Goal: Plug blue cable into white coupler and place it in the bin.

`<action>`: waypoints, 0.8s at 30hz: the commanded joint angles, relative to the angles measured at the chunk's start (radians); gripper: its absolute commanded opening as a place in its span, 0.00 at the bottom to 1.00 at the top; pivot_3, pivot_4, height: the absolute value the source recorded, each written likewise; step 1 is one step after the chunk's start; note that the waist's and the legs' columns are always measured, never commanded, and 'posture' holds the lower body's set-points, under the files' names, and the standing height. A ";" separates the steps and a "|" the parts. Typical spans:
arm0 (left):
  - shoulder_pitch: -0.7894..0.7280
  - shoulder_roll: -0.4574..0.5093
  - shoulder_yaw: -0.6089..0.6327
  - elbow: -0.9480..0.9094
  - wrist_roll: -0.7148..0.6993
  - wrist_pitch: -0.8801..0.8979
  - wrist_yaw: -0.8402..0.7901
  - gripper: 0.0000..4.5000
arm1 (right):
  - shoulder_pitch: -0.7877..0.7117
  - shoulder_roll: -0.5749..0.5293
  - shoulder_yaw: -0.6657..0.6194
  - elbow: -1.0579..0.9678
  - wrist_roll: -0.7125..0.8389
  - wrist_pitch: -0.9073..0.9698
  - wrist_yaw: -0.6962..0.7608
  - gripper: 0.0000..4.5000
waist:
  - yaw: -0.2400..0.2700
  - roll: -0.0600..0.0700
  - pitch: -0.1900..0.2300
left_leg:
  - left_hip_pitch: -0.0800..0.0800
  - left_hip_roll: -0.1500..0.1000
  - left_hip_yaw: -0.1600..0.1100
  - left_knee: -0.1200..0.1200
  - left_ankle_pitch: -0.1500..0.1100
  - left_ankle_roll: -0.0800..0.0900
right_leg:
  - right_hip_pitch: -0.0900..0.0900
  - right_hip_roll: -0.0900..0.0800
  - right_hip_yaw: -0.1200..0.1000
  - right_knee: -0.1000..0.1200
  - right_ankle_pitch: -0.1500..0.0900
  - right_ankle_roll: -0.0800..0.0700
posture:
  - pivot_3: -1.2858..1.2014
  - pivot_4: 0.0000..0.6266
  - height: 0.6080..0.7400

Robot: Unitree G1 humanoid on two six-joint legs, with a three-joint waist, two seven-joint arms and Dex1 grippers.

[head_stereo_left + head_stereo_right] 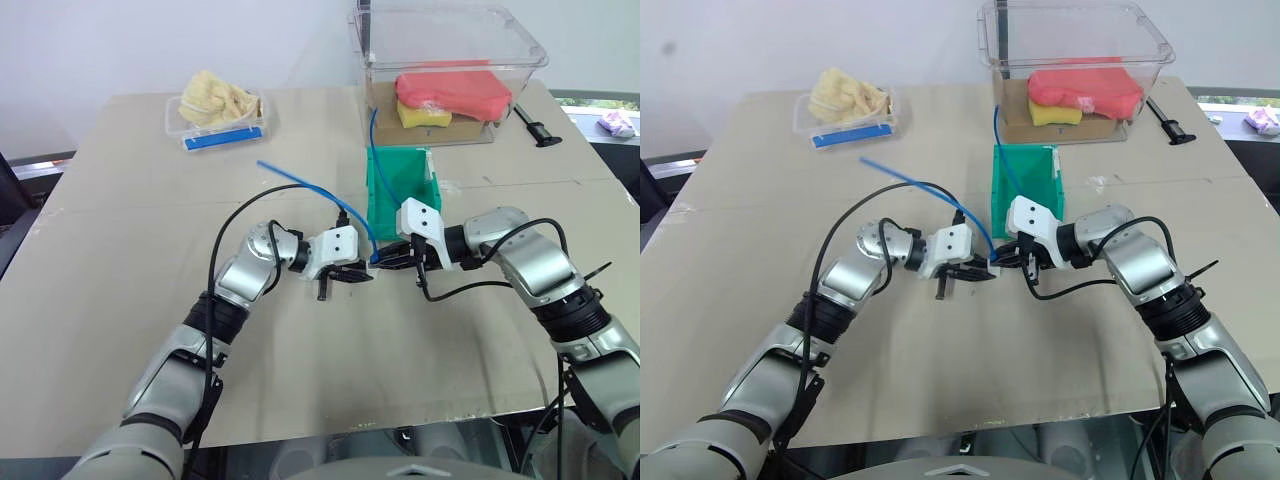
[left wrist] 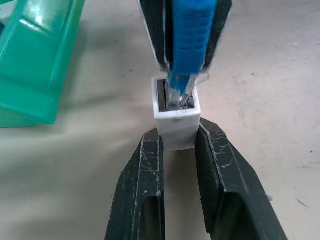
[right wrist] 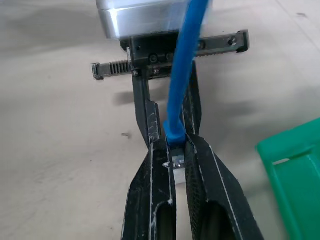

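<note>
Over the table's middle, just in front of the green bin, my two grippers meet tip to tip. In the left wrist view the left gripper is shut on the white coupler, whose socket faces the other gripper. My right gripper is shut on the blue cable just behind its clear plug. The plug's tip sits in the mouth of the socket; how deep I cannot tell. From the plug, the cable arcs up and back to the left over the table.
A large clear box holding red and yellow pads stands behind the bin. Another blue strand runs from it down into the bin. A small clear tub with yellow cloth sits back left, a black tool back right.
</note>
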 commanded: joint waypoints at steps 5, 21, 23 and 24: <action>0.006 -0.003 -0.003 -0.034 -0.003 -0.003 -0.017 0.06 | 0.006 0.022 0.088 0.108 -0.098 -0.028 0.021 0.00 | -0.001 0.000 -0.002 | 0.000 0.000 0.000 0.000 0.000 0.000 | 0.000 0.000 0.000 0.000 0.000 0.000 | 0.52 0.24 1.00; 0.034 -0.009 0.011 -0.069 -0.003 0.020 -0.002 0.06 | 0.017 0.074 -0.053 0.173 -0.096 -0.158 -0.042 0.00 | -0.009 0.000 -0.015 | 0.005 0.000 0.000 0.000 0.000 0.000 | 0.004 0.002 0.000 0.000 0.000 -0.001 | 0.52 0.24 1.00; 0.041 -0.009 0.018 -0.080 -0.007 0.031 -0.001 0.06 | 0.022 0.077 -0.150 0.097 -0.019 -0.127 -0.056 0.22 | -0.008 0.001 -0.014 | 0.005 0.001 -0.001 0.000 0.000 0.000 | 0.004 0.002 0.000 0.001 0.001 -0.002 | 0.52 0.24 1.00; 0.046 -0.008 0.023 -0.090 -0.010 0.042 0.000 0.06 | 0.032 0.071 -0.197 0.042 0.022 -0.100 -0.065 0.33 | -0.006 0.002 -0.013 | 0.004 0.001 -0.002 0.000 0.000 0.000 | 0.004 0.002 0.000 0.001 0.002 -0.002 | 0.52 0.24 1.00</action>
